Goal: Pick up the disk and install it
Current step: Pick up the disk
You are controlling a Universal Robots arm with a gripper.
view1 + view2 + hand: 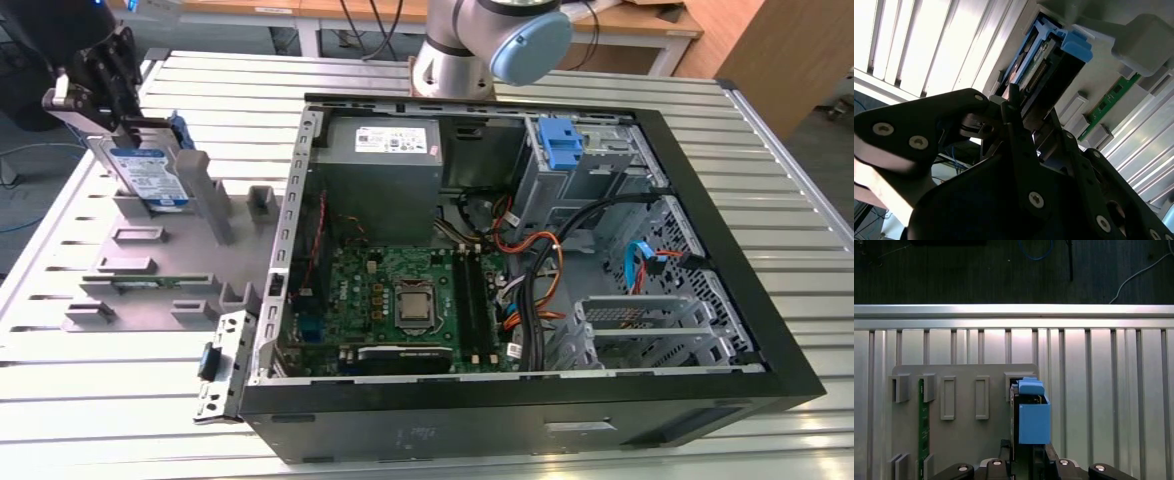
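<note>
Gripper (115, 118) hangs at the exterior view's left, directly over the top edge of the disk (144, 172). The disk stands upright in a slot of the grey holder (160, 262) on the slatted metal table (94, 380). Whether the gripper is clamped on the disk cannot be told. In the first wrist view the disk's blue carrier (1034, 422) sits just ahead of the gripper, and a green memory module (921, 425) is set in the same holder, well apart. Toward the exterior view's right lies the open computer case (534, 402), holding the grey power supply (380, 160), the motherboard (400, 300) and a blue bracket (563, 145), with the robot arm (487, 40) behind.
</note>
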